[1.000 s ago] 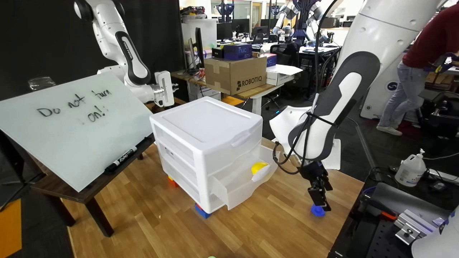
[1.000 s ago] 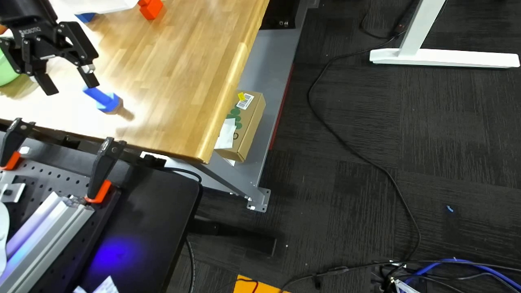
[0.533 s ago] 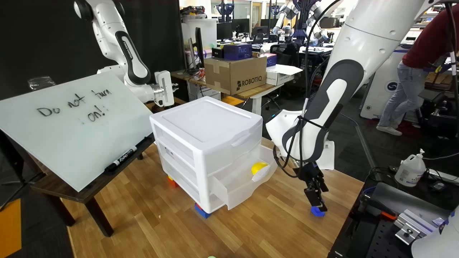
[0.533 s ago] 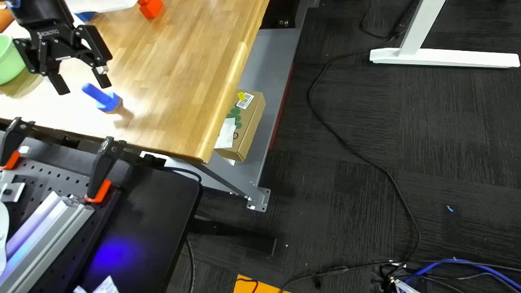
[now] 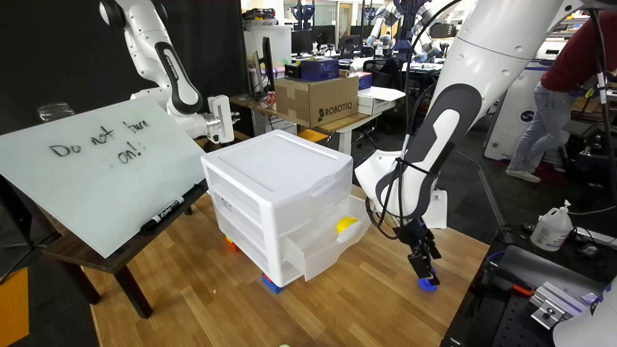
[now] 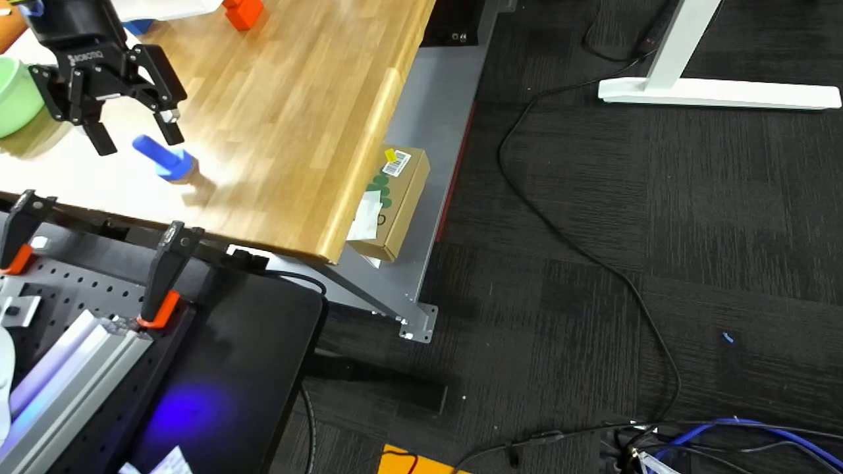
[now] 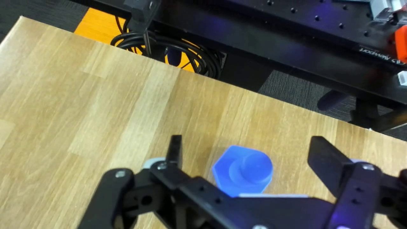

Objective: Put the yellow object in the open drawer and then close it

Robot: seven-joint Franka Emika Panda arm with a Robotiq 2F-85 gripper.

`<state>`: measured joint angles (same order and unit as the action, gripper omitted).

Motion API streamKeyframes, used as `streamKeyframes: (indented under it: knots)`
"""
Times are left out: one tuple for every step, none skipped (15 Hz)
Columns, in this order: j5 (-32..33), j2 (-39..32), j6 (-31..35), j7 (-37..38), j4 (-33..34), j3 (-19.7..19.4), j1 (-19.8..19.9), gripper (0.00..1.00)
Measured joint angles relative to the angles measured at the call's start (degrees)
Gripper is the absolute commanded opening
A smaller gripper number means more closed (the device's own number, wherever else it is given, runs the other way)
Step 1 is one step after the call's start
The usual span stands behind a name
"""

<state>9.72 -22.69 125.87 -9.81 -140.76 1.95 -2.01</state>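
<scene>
Closing the lowest white translucent plastic drawer (image 5: 325,260) can wait: best lower the black two-fingered gripper (image 6: 139,141), jaws wide and holding nothing, around the blue hexagonal-based plastic peg (image 7: 243,171), then close the jaws on it. The small rounded yellow object (image 5: 345,224) rests inside the drawer. Pale wooden tabletop (image 5: 337,308) below, dark grey carpet (image 6: 593,184) beyond

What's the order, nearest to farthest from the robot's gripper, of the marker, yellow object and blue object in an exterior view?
In an exterior view:
1. Blue object: on the table, right by the open gripper.
2. Yellow object: farther off, inside the open drawer.
3. Marker: farthest, at the whiteboard's lower edge, on the picture's left.
</scene>
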Motion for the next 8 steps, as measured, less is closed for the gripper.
streamKeyframes:
  knots:
    - [0.0, -0.14, -0.21, -0.01, 0.13, 0.0, 0.0, 0.74]
    - [0.0, -0.26, -0.37, -0.12, 0.24, 0.02, 0.0, 0.68]
    - [0.0, -0.34, -0.54, -0.33, 0.33, 0.02, 0.0, 0.6]
    - [0.0, -0.39, -0.74, -0.63, 0.43, 0.05, 0.0, 0.54]
    - [0.0, -0.44, -0.99, -0.97, 0.55, 0.07, 0.0, 0.46]
    - [0.0, -0.5, -1.26, -1.34, 0.71, 0.09, 0.0, 0.4]
    - [0.0, -0.6, -1.62, -1.67, 0.91, 0.11, 0.0, 0.32]
    - [0.0, -0.71, -2.06, -1.97, 1.17, 0.11, 0.0, 0.26]
